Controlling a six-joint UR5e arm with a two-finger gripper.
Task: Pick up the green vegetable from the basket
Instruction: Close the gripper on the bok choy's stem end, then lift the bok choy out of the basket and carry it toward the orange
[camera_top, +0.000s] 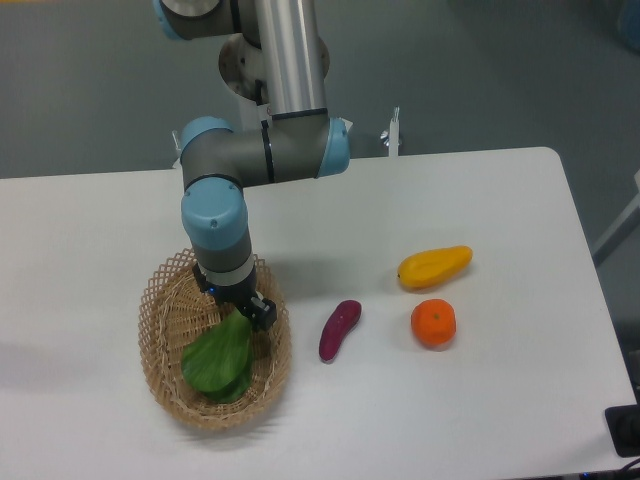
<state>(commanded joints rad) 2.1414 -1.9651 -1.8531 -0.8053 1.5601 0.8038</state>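
Note:
The bok choy (220, 362) lies in the tan wicker basket (163, 370) at the front left of the table; its broad green leaves show, and its stalk end is hidden under the gripper. My gripper (243, 312) reaches down into the basket at the upper end of the bok choy, right against the leaves. The fingers are open, not closed on the vegetable.
A purple eggplant-like vegetable (339, 329) lies on the table just right of the basket. A yellow mango-shaped fruit (434, 266) and an orange (433, 323) lie farther right. The arm's elbow (265, 152) hangs over the table behind the basket.

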